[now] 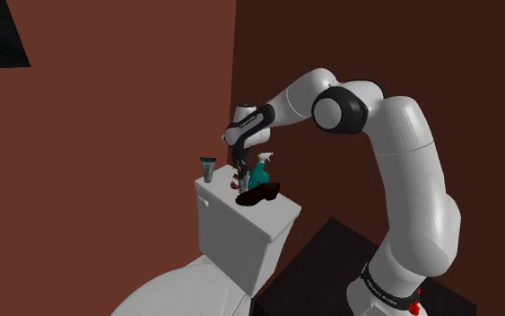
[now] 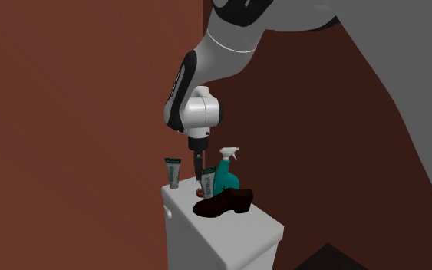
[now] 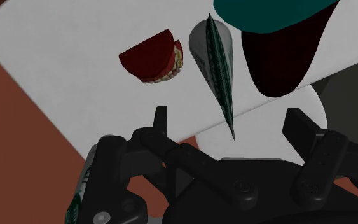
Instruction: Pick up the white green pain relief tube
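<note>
Field log, one moment. The arm was extended from the stand over the toilet, with the gripper (image 1: 241, 172) pointing straight down above the white tank lid (image 1: 275, 218).

In the wrist view I read the fingers (image 3: 161, 124) as spread wide, with nothing pinched. The pain relief tube (image 3: 214, 60) stood upright on the lid directly below. It was grey-white with a dark green band. Its crimped edge lay in the gap between the fingers and touched neither.

In the second exterior view the gripper (image 2: 199, 172) hung at the top of the tube (image 2: 206, 184), and one finger overlapped the tube's upper end. I could not tell from that angle how much height separated them.

Neighbours noted:
- A teal spray bottle (image 2: 226, 175) stood just behind the tube.
- A dark brown shoe (image 2: 223, 204) lay in front of it, toward that view's right.
- A small red half-round item (image 3: 151, 57) with a tan rim sat beside the tube.
- A second tube (image 2: 173, 172), also white and green, stood apart at the lid's far corner, close to the red-brown wall (image 2: 68, 115).
</note>
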